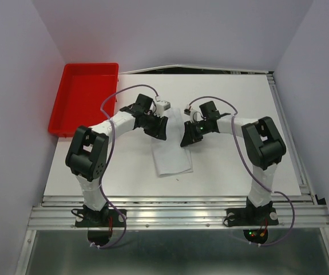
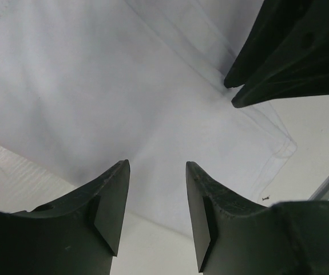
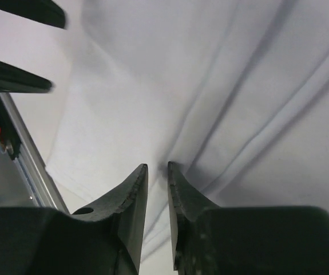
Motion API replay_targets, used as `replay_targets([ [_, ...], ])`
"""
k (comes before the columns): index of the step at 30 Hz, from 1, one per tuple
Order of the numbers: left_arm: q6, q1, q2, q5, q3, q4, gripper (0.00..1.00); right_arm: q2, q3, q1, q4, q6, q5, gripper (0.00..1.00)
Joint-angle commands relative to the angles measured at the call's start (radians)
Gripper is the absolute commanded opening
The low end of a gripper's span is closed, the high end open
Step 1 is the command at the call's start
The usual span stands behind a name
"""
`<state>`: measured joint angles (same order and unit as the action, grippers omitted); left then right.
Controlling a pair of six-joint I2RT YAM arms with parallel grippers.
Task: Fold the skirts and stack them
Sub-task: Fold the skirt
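Right gripper (image 3: pixel 157 169) is standing nearly closed over the rumpled skirt (image 3: pixel 221 86), pinch unconfirmed; left gripper (image 2: pixel 157 166), beside it, is hanging open, presumably readying a fold.

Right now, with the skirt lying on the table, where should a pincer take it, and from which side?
Probably the stitched corner of the skirt, coming in low from the bare table beyond it. The cloth lies flat there, so only a free edge lets one finger slip under; the middle offers nothing to pinch.
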<state>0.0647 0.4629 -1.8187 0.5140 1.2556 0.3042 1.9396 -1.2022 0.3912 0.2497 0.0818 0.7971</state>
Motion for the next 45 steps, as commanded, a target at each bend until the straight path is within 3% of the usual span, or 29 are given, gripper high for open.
replay_targets([
  [1,0.021,-0.004,-0.004,-0.031,0.05,0.016,0.54,0.073,-0.022,0.011,0.04,-0.022,-0.045,0.22],
  [8,0.04,-0.017,-0.045,0.043,0.097,0.09,0.55,0.073,0.14,0.055,0.04,0.103,0.109,0.1],
  [13,0.03,-0.02,-0.187,0.06,0.148,0.133,0.52,-0.091,0.217,0.159,-0.083,0.266,0.186,0.14],
  [16,0.038,-0.024,-0.243,0.047,0.217,0.141,0.52,-0.143,0.222,0.169,-0.118,0.294,0.217,0.22],
  [18,0.049,-0.032,-0.254,0.041,0.251,0.148,0.52,-0.168,0.175,0.134,-0.08,0.291,0.217,0.22],
  [23,0.075,-0.03,-0.134,-0.017,0.272,0.105,0.53,-0.298,0.185,-0.063,-0.101,0.338,0.125,0.27],
  [29,0.063,0.069,0.013,-0.115,0.203,0.04,0.58,-0.263,0.233,-0.087,-0.22,0.392,-0.015,0.26],
  [34,-0.017,0.175,-0.01,-0.236,0.199,-0.001,0.6,-0.183,0.224,-0.087,-0.329,0.42,-0.065,0.22],
  [45,-0.1,0.22,-0.129,-0.351,0.266,-0.043,0.55,-0.114,0.265,-0.106,-0.437,0.473,-0.217,0.11],
])
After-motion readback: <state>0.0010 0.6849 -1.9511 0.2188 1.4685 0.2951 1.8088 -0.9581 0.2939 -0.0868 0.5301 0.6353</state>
